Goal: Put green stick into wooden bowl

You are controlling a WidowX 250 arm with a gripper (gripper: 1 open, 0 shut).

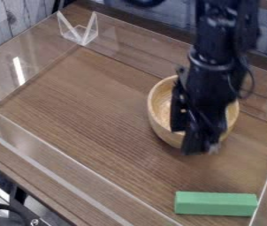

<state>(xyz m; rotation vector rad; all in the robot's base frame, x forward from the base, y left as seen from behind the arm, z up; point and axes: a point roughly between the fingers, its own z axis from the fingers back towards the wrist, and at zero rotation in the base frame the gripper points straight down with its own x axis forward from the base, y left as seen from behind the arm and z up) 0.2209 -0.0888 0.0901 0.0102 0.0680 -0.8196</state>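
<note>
The wooden bowl [162,108] stands right of the middle of the wooden tabletop, and the arm hides most of it. My gripper [202,145] points straight down over the bowl's near rim. Its dark fingers are apart with nothing between them, so it is open. The green stick [215,204] lies flat near the front right edge, a short way in front of the gripper and apart from it.
Low clear acrylic walls [53,168] fence the brown tabletop [83,101] at the front, left and right. A small clear V-shaped stand [77,28] sits at the back left corner.
</note>
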